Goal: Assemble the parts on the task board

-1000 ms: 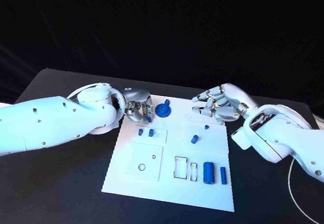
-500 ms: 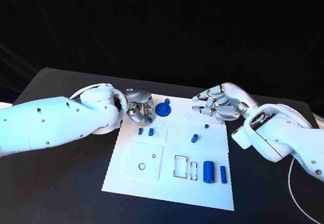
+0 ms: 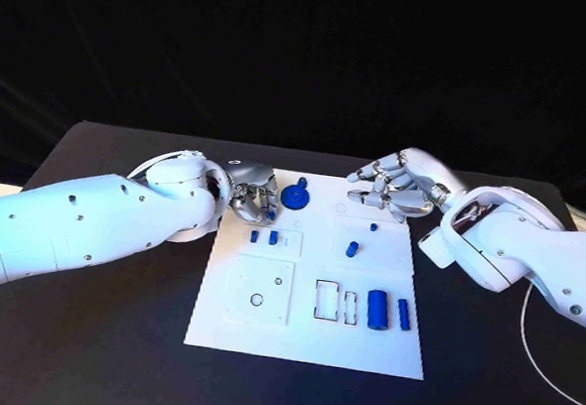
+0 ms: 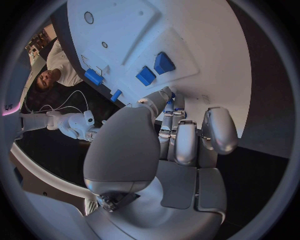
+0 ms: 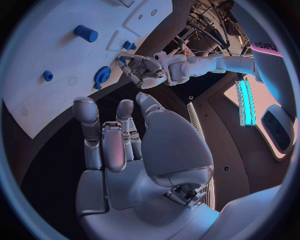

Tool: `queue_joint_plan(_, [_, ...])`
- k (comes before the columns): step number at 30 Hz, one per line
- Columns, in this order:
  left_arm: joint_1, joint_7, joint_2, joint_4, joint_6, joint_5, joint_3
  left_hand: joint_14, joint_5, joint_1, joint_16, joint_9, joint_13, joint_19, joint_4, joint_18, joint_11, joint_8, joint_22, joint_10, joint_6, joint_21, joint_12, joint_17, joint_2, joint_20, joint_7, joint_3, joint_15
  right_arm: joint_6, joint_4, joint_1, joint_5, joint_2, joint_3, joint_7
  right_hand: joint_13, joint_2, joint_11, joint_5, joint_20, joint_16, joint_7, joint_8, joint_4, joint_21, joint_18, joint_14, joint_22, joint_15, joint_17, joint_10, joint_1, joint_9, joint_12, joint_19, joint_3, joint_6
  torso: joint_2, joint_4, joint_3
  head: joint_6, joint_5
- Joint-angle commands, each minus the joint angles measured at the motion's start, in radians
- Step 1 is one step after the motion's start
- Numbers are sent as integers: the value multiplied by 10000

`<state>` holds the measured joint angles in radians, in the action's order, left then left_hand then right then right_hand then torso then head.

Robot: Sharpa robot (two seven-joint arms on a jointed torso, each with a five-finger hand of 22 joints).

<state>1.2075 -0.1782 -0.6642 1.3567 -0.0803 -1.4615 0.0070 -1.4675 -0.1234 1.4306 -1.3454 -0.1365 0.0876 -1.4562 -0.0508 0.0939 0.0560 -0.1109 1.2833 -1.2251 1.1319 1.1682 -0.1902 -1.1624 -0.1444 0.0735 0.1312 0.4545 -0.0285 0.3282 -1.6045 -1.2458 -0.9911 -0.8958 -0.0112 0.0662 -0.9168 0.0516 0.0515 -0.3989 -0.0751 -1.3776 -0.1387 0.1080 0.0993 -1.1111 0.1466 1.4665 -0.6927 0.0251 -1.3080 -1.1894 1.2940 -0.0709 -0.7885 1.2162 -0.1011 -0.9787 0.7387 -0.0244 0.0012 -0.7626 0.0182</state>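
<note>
The task board (image 3: pixel 308 339) lies in the middle of the black table (image 3: pixel 89 338), its long sides running away from the robot. Near its far edge sits a blue gear-like part (image 3: pixel 295 199); two small blue blocks (image 3: pixel 263 238) lie just nearer, toward the left edge, and a small blue peg (image 3: pixel 352 249) stands near the board's middle. By the near right part of the board a blue cylinder (image 3: pixel 378 310) and a thinner blue bar (image 3: pixel 404 312) lie beside empty rectangular slots (image 3: pixel 326 302).

The left hand (image 3: pixel 248 195) hovers at the board's far left corner, just beside the gear-like part, fingers curled in close together; I cannot tell whether it holds anything. The right hand (image 3: pixel 393 187) hangs at the far right corner, fingers apart and empty.

The likely trouble lies at the far left corner: the curled fingers are crowded near the gear-like part and the two blocks, so a careless descent could knock a block out of place or push the gear-like part off its seat. A sideways push could also shift the whole board on the table.
</note>
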Motion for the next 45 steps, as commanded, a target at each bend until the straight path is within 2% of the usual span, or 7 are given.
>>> queue_joint_plan(1, [-41, -152, 6, -38, 355, 15, -27, -259, 63, -162, 41, 108, -33, 81, 12, -81, 116, 219, -23, 160, -317, -75, 168, 52, -118, 55, 125, 83, 123, -88, 0, 8, -13, -6, 1, 50, 1, -61, -31, -35, -9, -1, -5, 51, 10, 33, 62, 475, 2, 28, -67, -42, -14, -1, -27, 39, -44, -17, -2, 2, 2, 5, 14])
queue_joint_plan(19, [-40, -47, -179, 133, 22, 73, -23, -203, 59, -362, 71, 531, -30, 168, 3, -29, 127, 500, -63, 317, -1396, -229, 484, 223, -415, 141, 122, 181, 148, -165, 302, 6, -103, -116, 1, -123, 1206, 10, -1, -23, -26, 454, -42, 8, 1, 675, 217, 310, 1000, 4, 428, 702, 70, 18, 1366, -383, -259, 113, -4, 5, -9, 12, 7])
queue_joint_plan(28, [-7, 148, -623, 359, -80, 651, 39, -118, 55, -368, 205, 609, -60, 304, 7, 37, 185, 462, -279, 482, -1499, -585, 633, 479, -449, 164, 153, 228, 186, -1084, 636, 4, -2071, -261, 2, -802, 3500, 277, 162, 1025, -86, 1303, -126, 127, -500, 1232, 292, 178, 1680, -82, 1293, 1550, 878, -20, 4033, -475, -1238, -201, -18, 3, -1, 42, -17])
queue_joint_plan(33, [67, 1032, -1005, 371, -940, 3453, 70, 328, 36, -172, 860, 596, -101, 857, 122, 277, 342, 277, -1115, 650, -1122, -1909, 698, 1517, -309, 253, 274, 502, 302, -1748, 677, 5, -4375, -282, 2, -1335, 5250, 571, 233, 1304, -166, 1396, -22, 98, -801, 1223, 279, 251, 1647, -127, 1352, 1212, 998, -4, 5467, -324, -2069, -647, -13, -4, 5, 89, -131])
queue_joint_plan(37, [90, 2632, -1293, 330, -1912, 7878, 63, 1920, 25, -91, 3079, 633, -118, 2498, 271, 851, 486, 164, -3190, 819, -873, -5235, 570, 4705, -144, 373, 448, 727, 422, -2010, 646, 43, -6313, -255, 2, -1784, 6017, 696, 196, 1520, -165, 1424, 53, 79, -907, 1145, 259, 288, 1517, -139, 1364, 963, 908, -12, 5904, -209, -2405, -934, -16, -2, 0, 154, -326])
queue_joint_plan(39, [87, 3267, -1391, 361, -2149, 9822, 34, 2428, 22, -126, 3748, 645, -110, 2746, 286, 878, 496, 123, -3343, 864, -830, -5523, 470, 5626, -67, 404, 463, 713, 440, -2071, 637, 96, -6939, -232, 2, -1948, 6230, 730, 198, 1625, -166, 1430, 76, 77, -922, 1113, 248, 300, 1468, -143, 1369, 937, 867, -15, 6021, -171, -2484, -1026, -10, 0, -11, 174, -363])
queue_joint_plan(45, [52, 4496, -1636, 615, -2137, 13632, -34, 2570, 2, -278, 3881, 662, -75, 2867, 243, 884, 491, 92, -3444, 852, -836, -5694, 279, 5804, 16, 426, 479, 573, 460, -2088, 651, 266, -8001, -84, 0, -2233, 6825, 810, 154, 1988, -136, 1471, 139, -4, -936, 1103, 243, 322, 1446, -108, 1409, 820, 744, -3, 6288, -122, -2754, -1180, 1, -2, -19, 234, -449])
